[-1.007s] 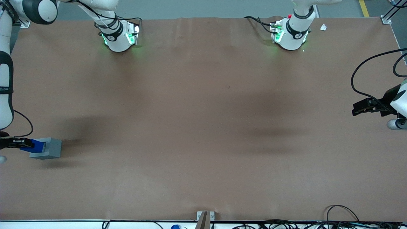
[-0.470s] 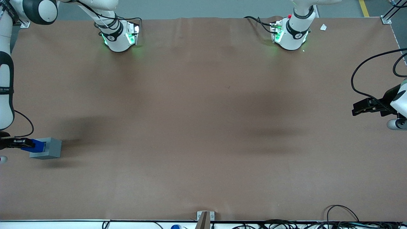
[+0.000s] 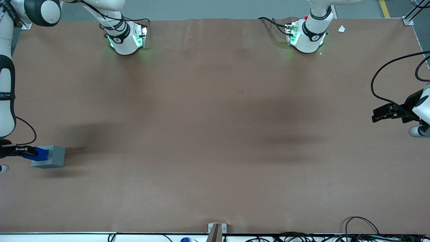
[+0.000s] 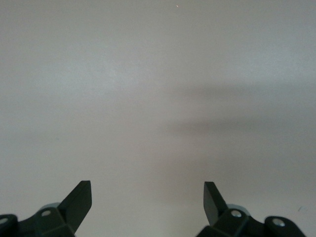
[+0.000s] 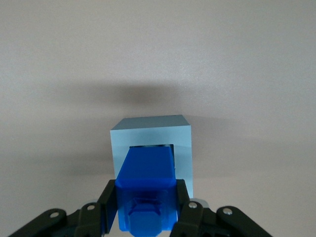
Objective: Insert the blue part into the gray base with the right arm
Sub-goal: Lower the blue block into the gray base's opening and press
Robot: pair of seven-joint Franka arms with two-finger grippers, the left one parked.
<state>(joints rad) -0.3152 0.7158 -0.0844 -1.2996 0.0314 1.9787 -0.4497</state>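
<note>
End effector (image 5: 146, 210) clamps blue part (image 5: 146, 190) at the working arm's end of the desk (image 3: 215, 134). Part's tip sits in the gray base (image 5: 150, 136) recess, i.e. insertion step, partway. Next: push straight in w/o tilting, base may slide, then let go.

A robotics lab or test cell is indicated. 2 white arm mounts with green status lights (image 3: 126, 38) (image 3: 304, 37) are bolted along the upper edge of a wide table covered in plain brown sheeting (image 3: 215, 134). Loose black cables (image 3: 362, 232) are strung at the lower right, and gray floor with a yellow line (image 3: 383, 8) is seen at the upper right.
</note>
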